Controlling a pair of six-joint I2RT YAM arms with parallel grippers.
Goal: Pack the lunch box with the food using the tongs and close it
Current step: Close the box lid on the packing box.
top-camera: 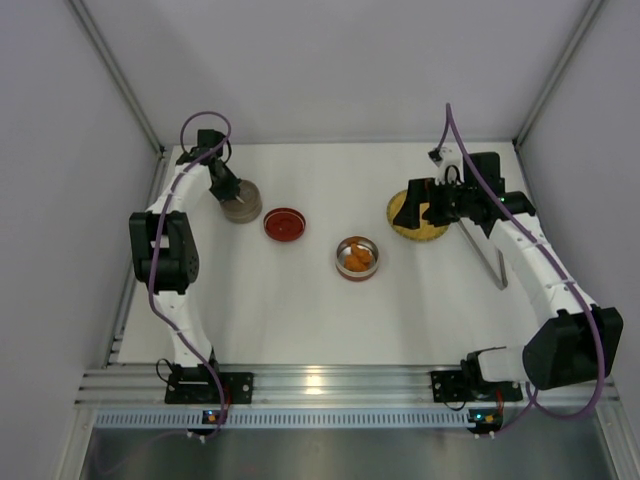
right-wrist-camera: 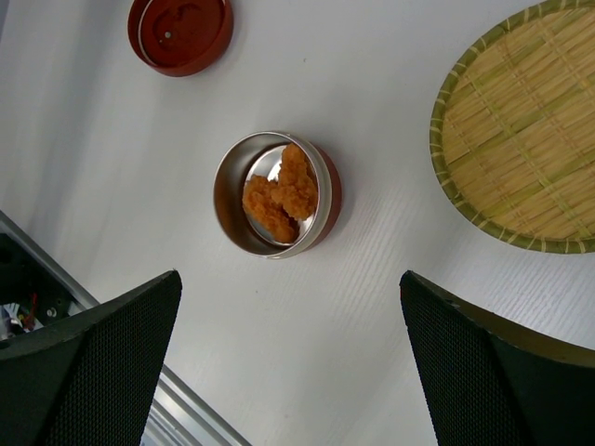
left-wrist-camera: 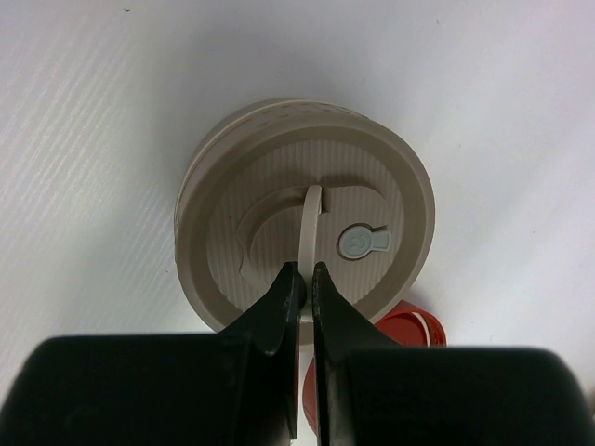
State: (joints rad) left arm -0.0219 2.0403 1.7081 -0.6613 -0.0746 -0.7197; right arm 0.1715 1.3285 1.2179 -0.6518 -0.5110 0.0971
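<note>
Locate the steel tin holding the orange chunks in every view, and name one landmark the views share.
Top external: the steel tin sits mid-table, just right of centre.
Left wrist: not in it.
Right wrist: the tin is just left of centre, orange chunks inside.
Shared landmark: the red dish, up and left of the tin from above, top left in the right wrist view, low right in the left wrist view.

**Three views, one table**

Top camera is looking down from above and behind the arm bases (top-camera: 208, 385), taking in the table (top-camera: 300, 320). Left wrist camera is hovering close over a beige lid (left-wrist-camera: 372, 177), facing down. Right wrist camera is sitting higher, sharing the steel tin (right-wrist-camera: 232, 186), red dish (right-wrist-camera: 180, 33) and woven plate (right-wrist-camera: 521, 130) with the top view.
</note>
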